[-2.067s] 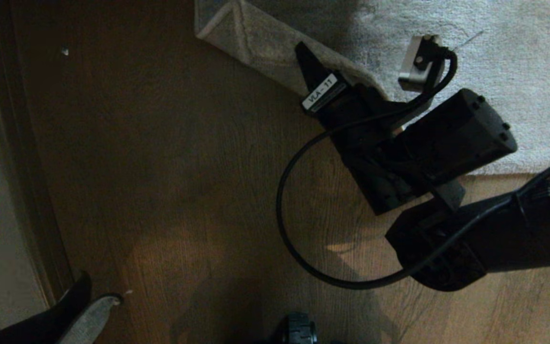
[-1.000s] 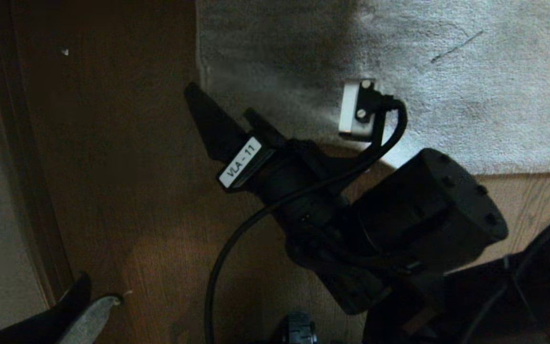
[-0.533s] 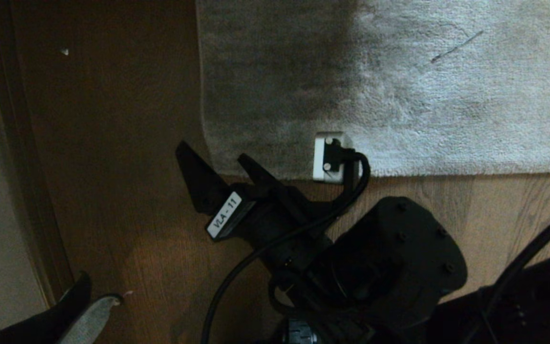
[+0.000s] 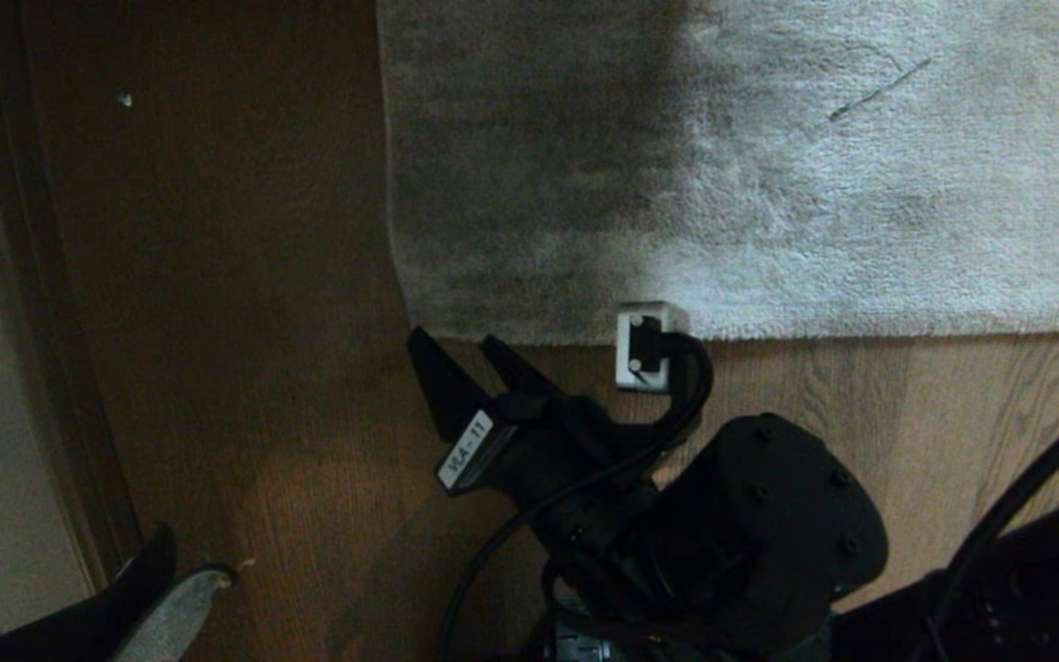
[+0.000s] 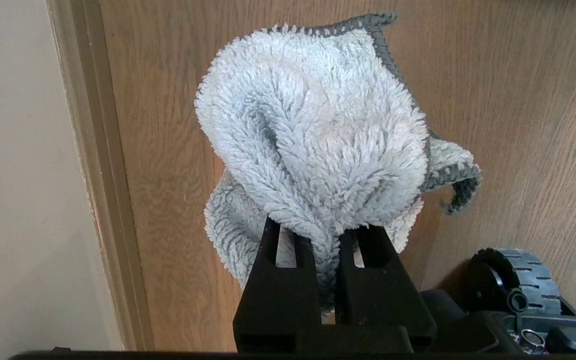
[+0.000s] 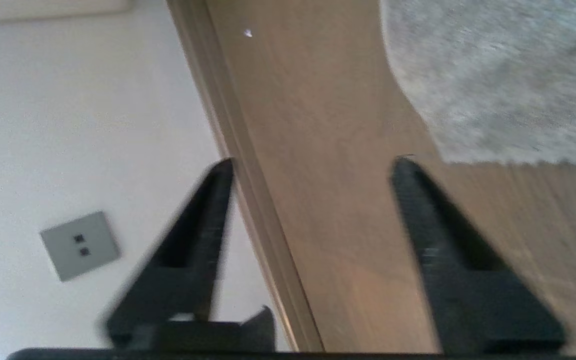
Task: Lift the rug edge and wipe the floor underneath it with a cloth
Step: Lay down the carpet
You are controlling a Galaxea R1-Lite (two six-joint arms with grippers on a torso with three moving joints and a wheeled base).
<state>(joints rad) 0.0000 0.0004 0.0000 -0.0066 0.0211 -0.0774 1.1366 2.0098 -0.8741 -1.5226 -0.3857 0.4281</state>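
The rug edge (image 4: 529,326) lay flat on the floor (image 4: 244,368), its square corner down against the brown planks, with nothing tucked under it or resting on it apart from a thin dark thread further in on the pile. The right gripper (image 4: 470,363) hung just off that corner, over bare wood, its two black fingers spread apart and holding nothing; in its own wrist view the tips (image 6: 313,165) framed plank and skirting board (image 6: 248,200), with the rug's corner (image 6: 493,90) just beyond one finger. The right arm's dark wrist housing (image 4: 759,524) reached in from the lower right, pointing up and to the left toward the rug. The left gripper (image 5: 324,240) sat parked low at the left, near the wall, pinched tight on the cloth (image 5: 318,145), which bunched up fluffy and pale above the fingers, grey stitched hem curling out. A grey wheel (image 5: 523,280) showed beside it.
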